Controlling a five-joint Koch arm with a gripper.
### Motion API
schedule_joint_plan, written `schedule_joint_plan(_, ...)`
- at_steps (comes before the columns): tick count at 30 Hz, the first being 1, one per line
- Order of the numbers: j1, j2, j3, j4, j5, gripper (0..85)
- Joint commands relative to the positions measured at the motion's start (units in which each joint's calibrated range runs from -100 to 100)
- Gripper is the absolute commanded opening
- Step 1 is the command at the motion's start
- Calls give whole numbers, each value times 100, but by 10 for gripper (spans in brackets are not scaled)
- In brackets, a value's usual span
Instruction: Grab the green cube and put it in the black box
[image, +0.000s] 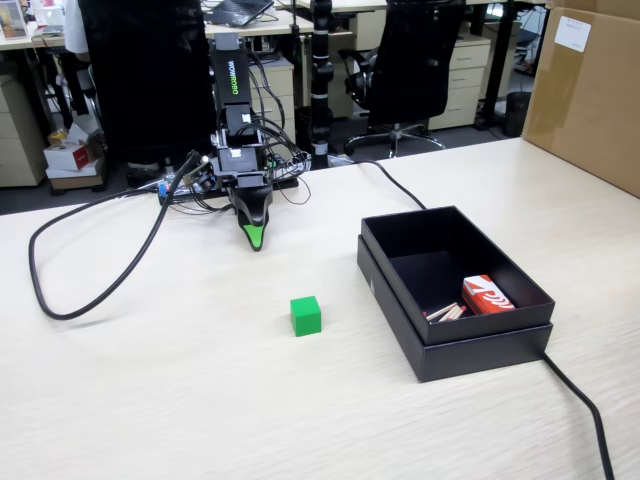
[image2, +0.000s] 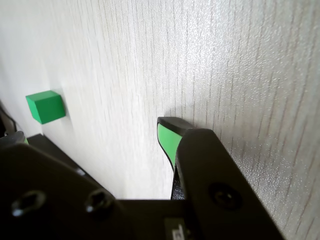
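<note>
The green cube (image: 306, 315) sits on the pale wooden table, in front of the arm and left of the black box (image: 480, 346). The wrist view shows the cube (image2: 45, 106) at the upper left, apart from the jaws. My gripper (image: 256, 238) points down at the table near the arm's base, well behind the cube. In the wrist view the gripper (image2: 94, 131) is open: one green-padded finger (image2: 168, 140) stands at the right, the other tip is at the far left edge, and bare table lies between them. It holds nothing.
Inside the box lie a red-and-white packet (image: 487, 295) and some wooden sticks (image: 447, 312). A black cable (image: 90, 295) loops on the table's left; another cable (image: 580, 400) runs from the box to the front right. A big brown carton (image: 590, 95) stands at the back right.
</note>
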Motion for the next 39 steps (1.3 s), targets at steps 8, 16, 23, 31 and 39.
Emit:
schedule_joint_plan(8,-24,19,-205,-87,-29,501)
schedule_joint_plan(16,-24,19,-205,-87,-34,501)
schedule_joint_plan(23,-24,19,-214,-87,-34,501)
schedule_joint_plan(31,-24,19,-214,-87,-34,501)
schedule_joint_plan(39,34,19,-205,-87,5,501)
